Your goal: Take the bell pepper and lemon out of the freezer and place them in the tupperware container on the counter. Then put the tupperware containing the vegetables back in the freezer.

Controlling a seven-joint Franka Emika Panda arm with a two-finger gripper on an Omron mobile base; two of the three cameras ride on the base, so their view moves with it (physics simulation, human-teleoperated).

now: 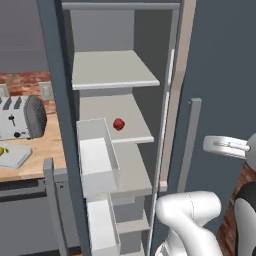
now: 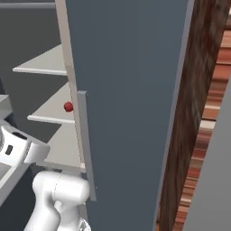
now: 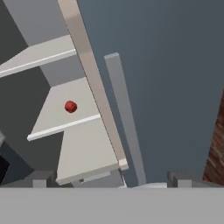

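Left base view: I see the tall dark blue-grey freezer (image 1: 55, 100) open, its flat light grey shelves matte; the small round red bell pepper (image 1: 118, 124) sits on the second shelf. On the tan wood-grain counter (image 1: 47, 145), the shallow translucent grey tupperware container (image 1: 17, 156) holds the small yellow lemon (image 1: 1, 150), beside a ribbed chrome toaster (image 1: 22, 117).

Right base view: the pepper (image 2: 68, 107) lies behind the smooth door edge.

Hand view: my gripper (image 3: 109, 179) stands fully spread, holding nothing, well short of the pepper (image 3: 70, 106).
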